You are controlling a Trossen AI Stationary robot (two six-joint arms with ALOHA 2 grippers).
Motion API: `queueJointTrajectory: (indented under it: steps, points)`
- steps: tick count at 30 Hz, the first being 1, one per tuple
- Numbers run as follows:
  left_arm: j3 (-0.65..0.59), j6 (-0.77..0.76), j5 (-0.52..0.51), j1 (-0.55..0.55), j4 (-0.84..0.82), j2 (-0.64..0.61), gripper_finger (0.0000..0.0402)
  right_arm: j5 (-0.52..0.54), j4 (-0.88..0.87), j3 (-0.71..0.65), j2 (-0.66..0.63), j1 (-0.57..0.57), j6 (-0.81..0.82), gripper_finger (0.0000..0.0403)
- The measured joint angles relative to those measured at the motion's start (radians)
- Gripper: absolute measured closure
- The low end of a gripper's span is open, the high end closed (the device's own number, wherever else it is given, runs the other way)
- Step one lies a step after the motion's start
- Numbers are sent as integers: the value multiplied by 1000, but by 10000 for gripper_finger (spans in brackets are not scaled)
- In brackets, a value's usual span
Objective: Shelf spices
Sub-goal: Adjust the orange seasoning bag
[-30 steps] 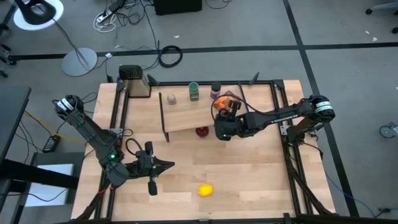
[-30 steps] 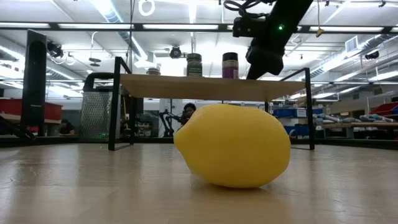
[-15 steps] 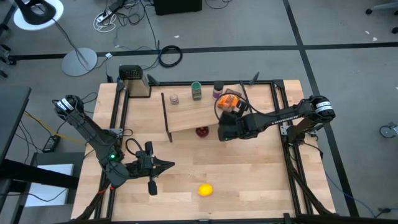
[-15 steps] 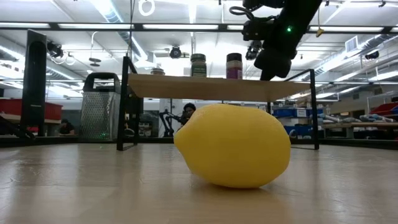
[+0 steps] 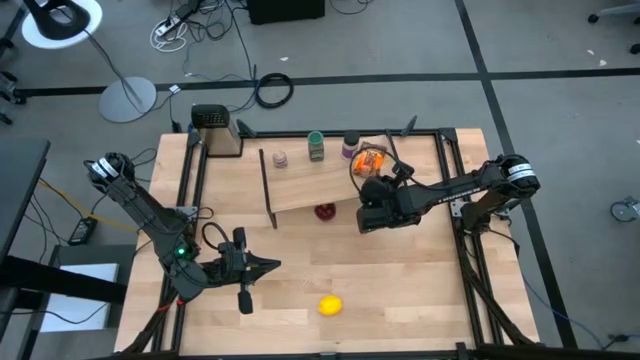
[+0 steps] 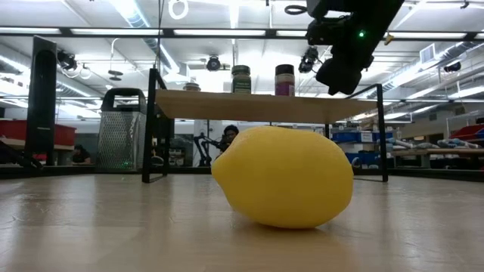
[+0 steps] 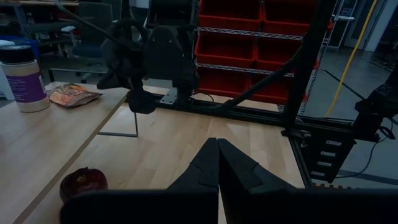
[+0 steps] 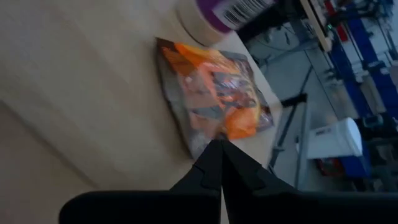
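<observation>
Shelf (image 5: 305, 186) w/ light wooden top board on thin black legs carries pale beige jar (image 5: 279, 158), green jar (image 5: 316, 146), purple jar w/ black lid (image 5: 349, 147) and flat orange packet (image 8: 214, 99), all along its far edge and right end. Right gripper (image 5: 372, 180) hangs near the packet, fingers clenched, holding nothing. Left gripper (image 5: 270, 264) waits at table's front left, fingers also pressed together, beside yellow lemon-like fruit (image 5: 330, 305); small dark red round object (image 5: 324, 211) lies under shelf front edge.

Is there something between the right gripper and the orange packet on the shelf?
Nothing visible. The right gripper, fingers shut, is beside the orange packet on the shelf; the purple jar stands behind the packet, not between them.
</observation>
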Motion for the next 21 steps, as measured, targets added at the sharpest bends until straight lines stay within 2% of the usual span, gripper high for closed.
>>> queueJointTrajectory:
  steps: [3,6,11,17,21]
  points:
    - [0,0,0,0,0,0,398,3,-41,0,0,-3,53,403]
    - [0,0,0,0,0,0,398,27,-28,0,0,18,33,403]
    - [0,0,0,0,-1,0,398,22,88,0,0,51,-150,403]
    - [0,-1,0,0,0,0,398,-144,259,0,0,22,-409,403]
    - [0,-1,0,0,0,0,398,-208,323,0,0,-18,-488,403]
